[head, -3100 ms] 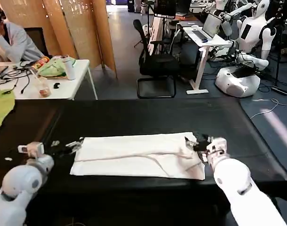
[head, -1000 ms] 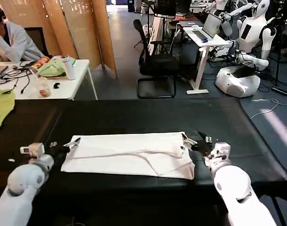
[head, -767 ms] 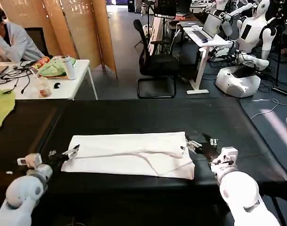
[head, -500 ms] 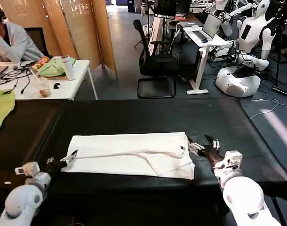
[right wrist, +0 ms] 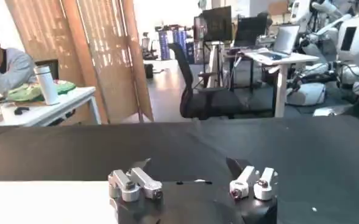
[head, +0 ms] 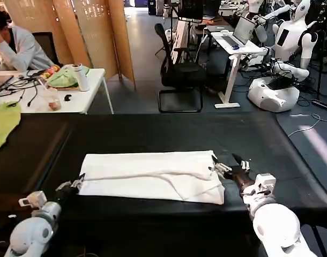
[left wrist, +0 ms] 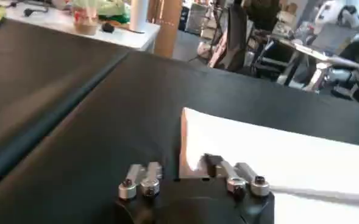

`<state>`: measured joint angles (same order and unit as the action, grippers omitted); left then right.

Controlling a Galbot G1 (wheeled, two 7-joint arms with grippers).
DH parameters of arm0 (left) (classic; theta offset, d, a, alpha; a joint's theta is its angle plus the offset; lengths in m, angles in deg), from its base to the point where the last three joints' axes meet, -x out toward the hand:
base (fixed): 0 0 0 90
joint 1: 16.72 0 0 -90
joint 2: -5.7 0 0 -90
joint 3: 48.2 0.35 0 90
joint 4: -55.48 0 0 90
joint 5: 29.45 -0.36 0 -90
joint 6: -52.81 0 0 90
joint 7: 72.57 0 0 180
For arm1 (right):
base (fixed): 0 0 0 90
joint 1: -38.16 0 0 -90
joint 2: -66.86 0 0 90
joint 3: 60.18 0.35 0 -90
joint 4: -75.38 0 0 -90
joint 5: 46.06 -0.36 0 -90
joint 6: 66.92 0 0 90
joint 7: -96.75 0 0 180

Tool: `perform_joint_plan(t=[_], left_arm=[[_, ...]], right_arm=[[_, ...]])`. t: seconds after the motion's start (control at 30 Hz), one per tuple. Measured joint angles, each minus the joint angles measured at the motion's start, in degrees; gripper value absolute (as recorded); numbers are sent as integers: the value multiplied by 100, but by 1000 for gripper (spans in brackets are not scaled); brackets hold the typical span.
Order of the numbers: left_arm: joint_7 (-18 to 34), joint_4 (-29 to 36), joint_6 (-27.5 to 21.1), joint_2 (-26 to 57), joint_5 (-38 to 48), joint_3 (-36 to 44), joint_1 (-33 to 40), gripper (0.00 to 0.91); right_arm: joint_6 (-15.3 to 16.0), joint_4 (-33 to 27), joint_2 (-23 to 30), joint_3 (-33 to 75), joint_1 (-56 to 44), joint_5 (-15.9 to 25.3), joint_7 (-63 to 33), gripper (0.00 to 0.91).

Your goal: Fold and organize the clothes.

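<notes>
Black matte tabletop [head: 153, 131] is bearing a limp white cotton T-shirt [head: 153, 175], best pinched at corners; left gripper [head: 72, 184] and right gripper [head: 230, 168] are flanking it, the left closed, the right spread and empty.

The T-shirt [head: 153, 175] is soft, matt white cotton-like cloth, folded into a long smooth band with a few low creases, and it lies on a table [head: 153, 134] covered in a matt black, faintly sheened sheet that looks like smooth synthetic fabric or vinyl. The left gripper [left wrist: 191, 178] and the right gripper [right wrist: 192, 180] have bare brushed-metal finger links with small screw heads on black matt plastic bodies, and behind them the arms are glossy white moulded plastic.
</notes>
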<state>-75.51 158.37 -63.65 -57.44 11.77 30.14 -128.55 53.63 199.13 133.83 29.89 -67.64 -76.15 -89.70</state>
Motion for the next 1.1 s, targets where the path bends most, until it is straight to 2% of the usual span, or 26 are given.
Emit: perform_joint_plan(t=[0.43, 0.73, 0.9, 1.1], left_arm=[[5, 149, -55, 66, -388, 41, 81, 0], [128, 29, 517, 231, -2505, -114, 33, 0], [167, -67, 654, 438, -3190, -325, -121, 0], [179, 37, 616, 640, -2916, -511, -271, 0]], right_arm=[[-7, -34, 105, -20, 35, 29, 0, 878], [-48, -84, 218, -24, 18, 74, -9, 878], [-68, -95, 250, -18, 7, 74, -17, 878], [-90, -78, 381, -109, -65, 191, -7, 878]])
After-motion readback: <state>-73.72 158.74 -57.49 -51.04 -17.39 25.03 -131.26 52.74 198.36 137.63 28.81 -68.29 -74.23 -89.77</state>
